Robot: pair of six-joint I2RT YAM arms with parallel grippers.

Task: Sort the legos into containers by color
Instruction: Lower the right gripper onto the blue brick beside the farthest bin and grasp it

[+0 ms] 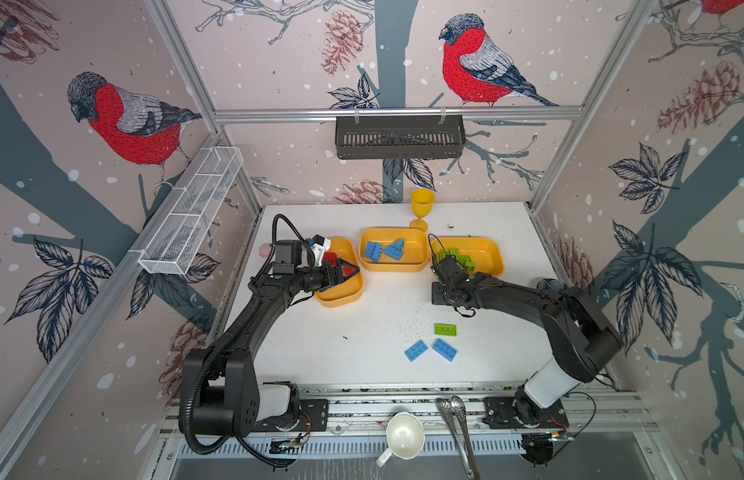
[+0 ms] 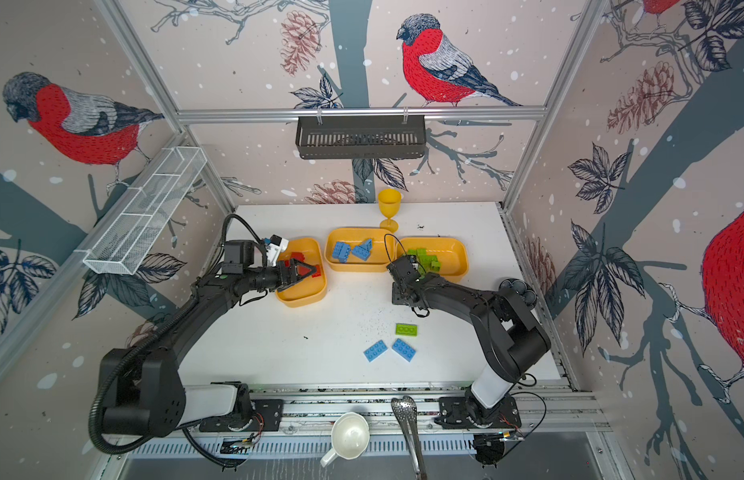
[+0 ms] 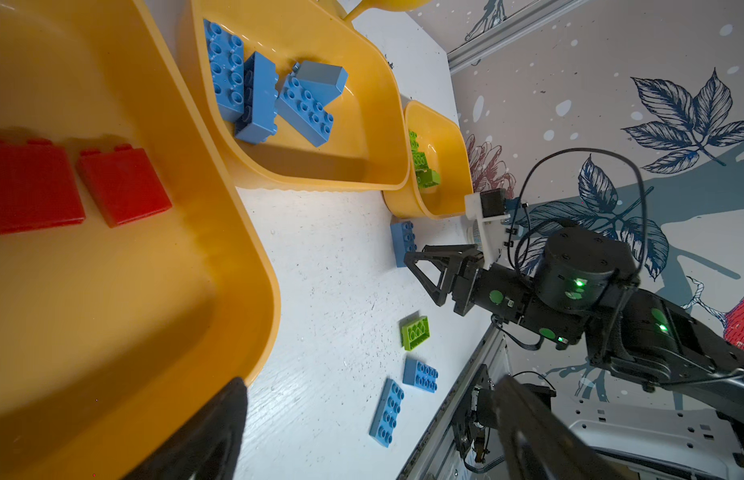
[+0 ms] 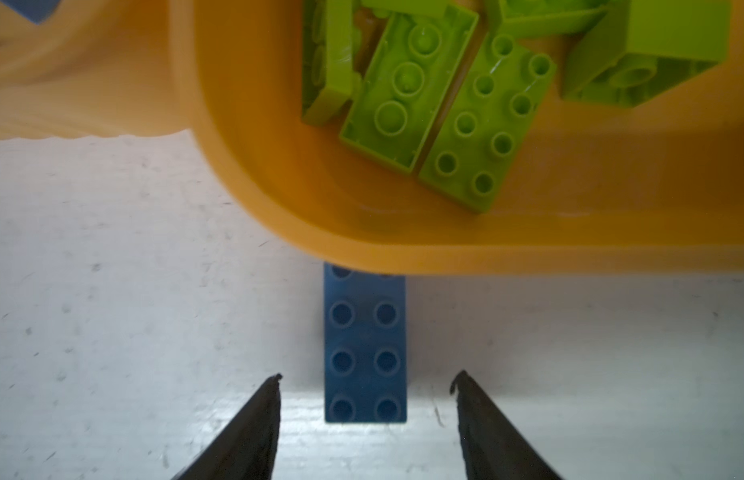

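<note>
Right wrist view: the right end effector (image 4: 366,376) is open, fingertips either side of a blue brick (image 4: 365,345) without touching it. The brick lies on the surface (image 4: 112,291), its far end hidden by the rim of the right tray (image 4: 279,216) holding green bricks (image 4: 482,124). The left end effector (image 1: 351,271) hangs wide open and empty over the left tray (image 1: 341,298).

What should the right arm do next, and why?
Probably close the right end effector on the blue brick: its jaws stand open on either side of the brick, which lies on the table beside the tray of greens, not in the tray of blues.
</note>
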